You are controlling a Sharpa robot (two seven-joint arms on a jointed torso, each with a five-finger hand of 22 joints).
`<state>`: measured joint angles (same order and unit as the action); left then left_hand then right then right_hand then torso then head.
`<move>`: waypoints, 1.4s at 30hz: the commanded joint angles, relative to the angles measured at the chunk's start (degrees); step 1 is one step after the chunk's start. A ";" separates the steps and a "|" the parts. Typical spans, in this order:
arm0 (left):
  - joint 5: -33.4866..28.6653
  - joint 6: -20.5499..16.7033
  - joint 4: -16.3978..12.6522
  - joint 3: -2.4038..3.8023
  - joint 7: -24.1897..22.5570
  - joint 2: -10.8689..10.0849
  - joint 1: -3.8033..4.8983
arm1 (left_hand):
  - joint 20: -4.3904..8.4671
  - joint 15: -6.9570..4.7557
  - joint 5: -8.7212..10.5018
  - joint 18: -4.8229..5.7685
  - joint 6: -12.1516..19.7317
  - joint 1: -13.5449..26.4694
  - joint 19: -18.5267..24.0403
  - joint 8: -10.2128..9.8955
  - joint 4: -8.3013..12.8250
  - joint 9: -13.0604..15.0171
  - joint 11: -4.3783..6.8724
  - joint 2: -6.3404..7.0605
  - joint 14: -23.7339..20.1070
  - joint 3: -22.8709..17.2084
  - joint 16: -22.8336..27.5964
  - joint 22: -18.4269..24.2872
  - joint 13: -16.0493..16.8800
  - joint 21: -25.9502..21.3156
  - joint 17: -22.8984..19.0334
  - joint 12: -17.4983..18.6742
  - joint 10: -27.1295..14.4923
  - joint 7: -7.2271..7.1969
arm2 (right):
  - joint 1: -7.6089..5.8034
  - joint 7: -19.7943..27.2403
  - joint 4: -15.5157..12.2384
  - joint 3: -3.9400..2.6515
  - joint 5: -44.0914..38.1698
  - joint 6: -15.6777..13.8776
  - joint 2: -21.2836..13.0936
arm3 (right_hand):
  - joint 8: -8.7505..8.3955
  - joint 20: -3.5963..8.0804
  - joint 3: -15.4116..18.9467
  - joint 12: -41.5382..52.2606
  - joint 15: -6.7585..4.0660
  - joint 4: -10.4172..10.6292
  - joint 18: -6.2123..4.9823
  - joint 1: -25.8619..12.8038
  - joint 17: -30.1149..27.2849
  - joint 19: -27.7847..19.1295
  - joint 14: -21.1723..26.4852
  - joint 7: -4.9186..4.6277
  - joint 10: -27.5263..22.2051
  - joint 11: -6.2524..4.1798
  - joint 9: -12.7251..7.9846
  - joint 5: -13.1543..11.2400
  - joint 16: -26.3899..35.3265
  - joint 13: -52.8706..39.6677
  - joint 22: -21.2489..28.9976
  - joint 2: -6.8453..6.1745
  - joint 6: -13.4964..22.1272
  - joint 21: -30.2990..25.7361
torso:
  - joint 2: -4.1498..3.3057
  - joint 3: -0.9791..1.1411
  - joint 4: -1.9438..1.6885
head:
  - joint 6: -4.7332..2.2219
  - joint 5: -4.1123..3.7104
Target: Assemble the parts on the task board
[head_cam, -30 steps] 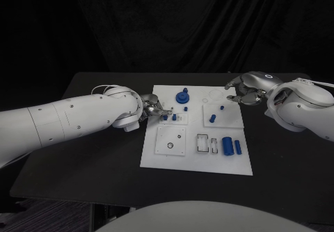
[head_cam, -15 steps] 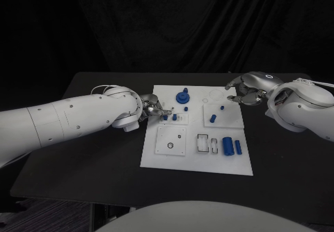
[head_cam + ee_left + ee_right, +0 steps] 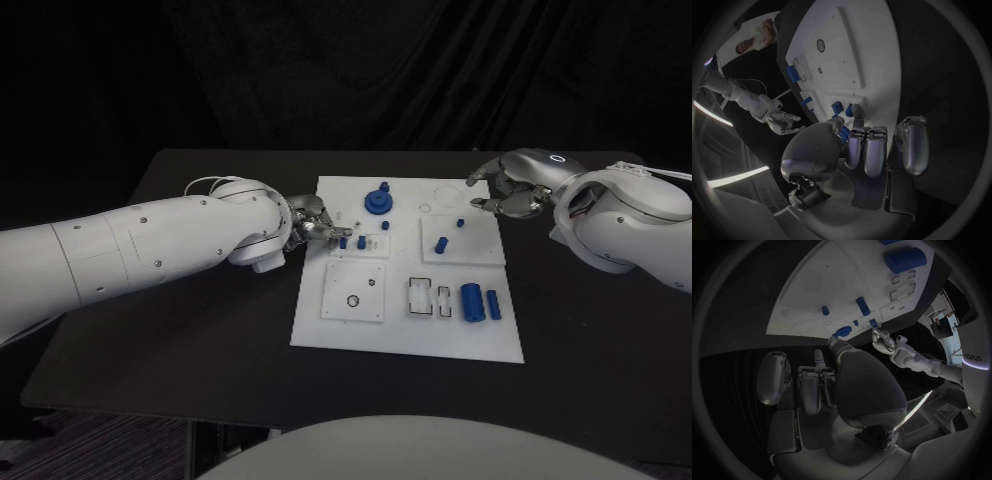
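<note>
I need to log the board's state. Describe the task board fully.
The task board is a flat white rectangular plate, plastic-looking, lying level in the middle of the black table. It carries raised square panels with holes and slots. Small blue parts stand or lie on it. The left hand reaches over its left edge.

A white task board [image 3: 405, 330] lies in the middle of the black worktop [image 3: 188, 330], with small blue parts [image 3: 479, 301] on it. The left hand [image 3: 312, 228] is at the board's left edge, its fingers beside two small blue pegs [image 3: 349, 242]. The right hand [image 3: 500, 188] hangs over the board's far right corner, fingers curled, well apart from the left.
</note>
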<state>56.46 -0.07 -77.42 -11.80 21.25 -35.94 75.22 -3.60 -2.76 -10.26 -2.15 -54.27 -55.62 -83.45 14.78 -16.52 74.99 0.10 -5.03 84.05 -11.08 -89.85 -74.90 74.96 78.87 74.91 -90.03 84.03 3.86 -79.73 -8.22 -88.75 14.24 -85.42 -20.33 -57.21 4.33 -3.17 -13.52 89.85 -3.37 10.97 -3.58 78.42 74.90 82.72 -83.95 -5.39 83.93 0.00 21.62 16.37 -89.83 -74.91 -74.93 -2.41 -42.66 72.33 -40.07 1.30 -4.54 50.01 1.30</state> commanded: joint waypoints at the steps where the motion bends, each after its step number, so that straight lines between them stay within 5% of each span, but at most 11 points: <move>1: -0.10 0.89 0.06 -0.34 0.27 -0.08 -0.48 | -0.31 0.22 0.21 -0.66 -0.15 -0.44 0.07 0.46 -0.02 1.76 -0.09 -0.05 5.95 0.48 -0.15 -11.40 15.05 -0.14 15.09 0.03 5.97 -0.32 | 0.14 -0.93 0.05 -0.04 -0.17 0.35 -0.03 | -0.29 -0.08 0.02 0.15 0.26 -0.26 -0.19 -0.02 15.10 -0.40 -6.05 -0.06 6.07 0.26 -0.06 -0.07 -0.17 -15.09 -10.11 0.50 -0.45 -0.34 | -0.01 -0.01 0.01 | -0.01 0.02; 19: 0.25 -1.48 0.13 -0.34 -2.27 -0.27 -0.48 | -0.26 0.18 0.20 -0.65 0.16 -0.68 0.04 1.27 0.00 1.76 -0.03 -0.11 5.95 0.77 -0.15 -11.42 15.05 -0.08 15.09 0.03 5.97 -0.36 | 0.18 -1.02 0.09 -0.04 -0.17 0.47 0.03 | -0.31 -0.09 -0.06 0.15 0.26 -0.33 -0.21 -0.05 15.10 -0.44 -6.05 -0.07 6.07 0.27 -0.14 -0.06 -0.17 -15.09 -10.08 0.55 -0.47 -0.46 | 0.01 -0.01 0.03 | -0.01 -0.04; 27: 11.73 -18.35 -0.26 -0.33 -15.83 -1.65 -0.42 | -0.18 0.22 0.20 -0.56 3.89 -3.67 -0.19 4.31 0.06 1.65 -0.17 2.27 5.95 3.04 -0.15 -11.53 15.05 0.29 15.09 0.03 5.97 -0.08 | 0.18 -0.97 -0.02 -0.04 -0.17 0.39 -0.39 | -0.32 -0.09 -0.08 0.15 0.26 -0.35 -0.23 -0.06 15.10 -0.49 -6.05 -0.08 6.07 0.27 -0.17 -0.06 -0.17 -15.09 -10.05 0.56 -0.48 -0.57 | 0.00 0.00 0.03 | -0.01 -0.58; 28: 13.02 -20.95 -0.25 -0.33 -18.39 -1.88 -0.38 | -0.42 0.52 -2.26 -0.75 6.20 -5.52 0.52 4.27 0.07 1.53 -0.60 3.26 5.95 3.50 -0.15 -11.22 15.05 -0.70 15.09 0.03 5.97 0.42 | 0.18 -0.98 -0.04 -0.04 -0.17 0.38 -0.44 | -0.32 -0.09 -0.08 0.15 0.26 -0.35 -0.23 -0.06 15.10 -0.49 -6.05 -0.08 6.07 0.27 -0.17 -0.06 -0.17 -15.09 -10.05 0.56 -0.48 -0.57 | 0.00 0.01 0.02 | -0.01 -0.61; 31: 15.23 -26.16 0.25 -0.32 -26.26 -2.32 -0.21 | -0.97 1.29 -3.32 -1.10 9.03 -7.18 1.88 4.39 -0.16 1.58 -1.40 3.83 5.95 4.08 -0.15 -10.71 15.05 -2.45 15.09 0.03 5.97 1.28 | 0.18 -1.02 -0.05 -0.04 -0.17 0.38 -0.55 | -0.32 -0.09 -0.09 0.15 0.26 -0.37 -0.24 -0.07 15.10 -0.51 -6.05 -0.08 6.07 0.28 -0.18 -0.07 -0.17 -15.09 -10.03 0.55 -0.48 -0.62 | 0.00 0.02 0.04 | -0.01 -0.74; 32: 15.56 -26.92 0.48 -0.32 -28.12 -2.37 -0.16 | -1.84 2.44 -4.49 -1.77 14.43 -9.86 5.00 3.95 0.29 1.47 -2.67 3.87 5.95 3.97 -0.15 -9.62 14.89 -6.19 15.09 0.34 5.62 2.71 | 0.18 -1.03 -0.04 -0.04 -0.17 0.38 -0.57 | -0.32 -0.09 -0.09 0.15 0.26 -0.37 -0.24 -0.07 15.10 -0.51 -6.05 -0.08 6.07 0.28 -0.18 -0.07 -0.17 -15.09 -10.03 0.55 -0.48 -0.62 | 0.00 0.02 0.05 | -0.01 -0.78; 34: 16.30 -28.25 1.46 -0.32 -33.68 -2.32 0.01 | -2.77 4.14 -5.25 -2.72 20.36 -12.85 11.57 4.16 -0.35 1.29 -3.93 4.11 2.54 3.90 1.56 -7.88 12.42 -12.31 13.00 5.78 -1.55 4.17 | 0.18 -1.02 -0.01 -0.04 -0.17 0.32 -0.63 | -0.32 -0.09 -0.09 0.15 0.26 -0.37 -0.24 -0.07 15.10 -0.51 -6.05 -0.08 6.07 0.28 -0.18 -0.07 -0.17 -15.09 -10.03 0.55 -0.48 -0.62 | -0.01 0.00 0.04 | -0.01 -0.87; 36: 16.77 -27.73 2.72 -0.32 -38.91 -2.03 0.13 | -3.81 6.00 -6.91 -3.81 25.16 -18.91 23.83 4.79 0.37 0.27 -5.70 4.38 -13.82 1.97 8.63 -5.08 6.54 -22.20 5.52 19.78 -23.15 4.64 | 0.18 -0.98 0.00 -0.04 -0.17 0.25 -0.64 | -0.32 -0.09 -0.09 0.15 0.27 -0.37 -0.25 -0.08 15.10 -0.52 -6.05 -0.08 6.07 0.28 -0.19 -0.07 -0.17 -15.09 -10.02 0.55 -0.49 -0.66 | 0.00 -0.04 0.02 | -0.01 -0.92; 38: 17.04 -25.87 4.03 -0.32 -43.22 -1.64 0.20 | -4.55 7.70 -6.99 -4.27 25.85 -22.92 32.57 4.58 0.19 -2.29 -7.28 4.70 -28.39 -1.02 16.02 -3.26 2.14 -28.90 -1.17 29.76 -37.38 4.63 | 0.18 -0.94 -0.01 -0.04 -0.17 0.17 -0.62 | -0.32 -0.09 -0.09 0.15 0.27 -0.37 -0.25 -0.08 15.10 -0.52 -6.05 -0.08 6.07 0.28 -0.19 -0.07 -0.17 -15.09 -10.02 0.55 -0.49 -0.66 | 0.01 -0.09 -0.02 | -0.01 -0.99; 39: 17.16 -23.99 4.94 -0.32 -45.83 -1.31 0.23 | -4.64 8.10 -7.01 -4.81 27.25 -26.11 37.04 2.97 0.31 -4.92 -7.78 5.38 -41.07 -4.10 23.47 -2.21 -2.63 -32.61 -8.43 40.28 -50.85 3.96 | 0.18 -0.89 -0.04 -0.04 -0.17 0.06 -0.62 | -0.32 -0.09 -0.09 0.15 0.27 -0.37 -0.25 -0.08 15.10 -0.52 -6.05 -0.08 6.07 0.28 -0.19 -0.07 -0.17 -15.09 -10.02 0.55 -0.49 -0.66 | 0.00 -0.11 0.02 | -0.01 -1.00; 42: 17.34 -20.46 7.08 -0.32 -50.25 -0.30 0.29 | -3.73 5.20 -6.91 -4.81 27.23 -32.45 32.28 -1.75 0.98 -16.18 -4.98 8.81 -31.78 -14.11 20.24 -4.33 -16.75 -25.28 -7.99 56.54 -55.51 2.94 | 0.18 -0.69 -0.10 -0.04 -0.17 -0.43 -0.70 | -0.32 -0.09 -0.09 0.15 0.27 -0.37 -0.25 -0.08 15.10 -0.52 -6.05 -0.08 6.07 0.28 -0.19 -0.07 -0.17 -15.09 -10.02 0.55 -0.49 -0.66 | 0.03 -0.03 0.12 | -0.01 -1.05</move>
<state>71.49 -23.02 -70.99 -12.15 -15.75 -36.71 75.35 -7.51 3.22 -17.14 -6.25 -26.87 -86.91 -50.91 13.96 -15.78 61.31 -5.56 3.00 51.76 -23.23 -69.45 -74.95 61.22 52.70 67.33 -37.10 29.80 7.31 -79.69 -8.28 -88.71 14.24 -85.42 -20.15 -57.77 4.33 -3.38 -13.52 89.85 -3.37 10.97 -3.57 78.42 74.90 82.51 -83.95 -5.39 83.93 0.00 21.49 16.38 -89.83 -74.95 -74.91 -2.41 -42.66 72.03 -40.07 1.26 -4.50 50.01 0.30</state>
